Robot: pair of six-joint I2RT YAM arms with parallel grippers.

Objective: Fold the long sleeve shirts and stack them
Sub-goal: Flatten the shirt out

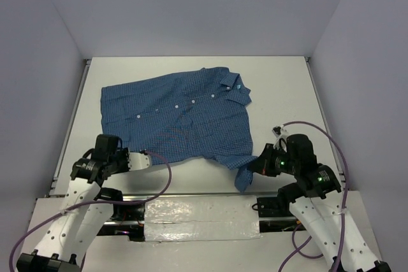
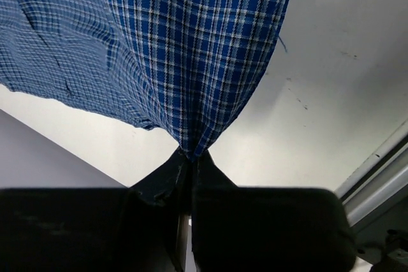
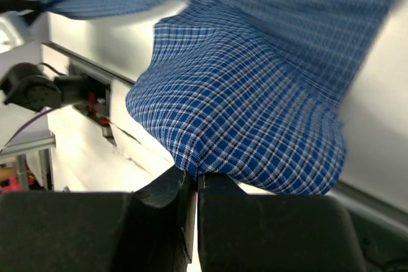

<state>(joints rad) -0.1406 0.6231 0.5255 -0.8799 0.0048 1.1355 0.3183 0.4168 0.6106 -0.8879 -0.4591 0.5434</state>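
One blue finely checked button-up shirt (image 1: 178, 119) lies spread on the white table (image 1: 280, 87), front side up. It covers the table's middle and left part. Its collar (image 1: 226, 81) points toward the table's far right, and a single row of small white buttons (image 1: 174, 106) runs from the collar toward the table's left side. They are too small to count with certainty.

Two black-and-white robot arms stand at the table's near edge, one at each end of the shirt's near border.

The left gripper (image 1: 148, 153) sits at the table's near left. Its two black fingers (image 2: 159, 183) are pressed together on a pinch of the shirt's border, and the cloth fans out from that pinch and lifts off the table surface.

The right gripper (image 1: 252, 169) sits at the table's near right. Its two fingers (image 3: 220, 186) are likewise clamped on a bunched fold of checked cloth that hangs over the table's near edge. Whether that fold is a sleeve or the hem cannot be told.

Two purple cables loop beside the arms, one (image 1: 162, 183) at the table's near left and one (image 1: 319, 132) at its near right.
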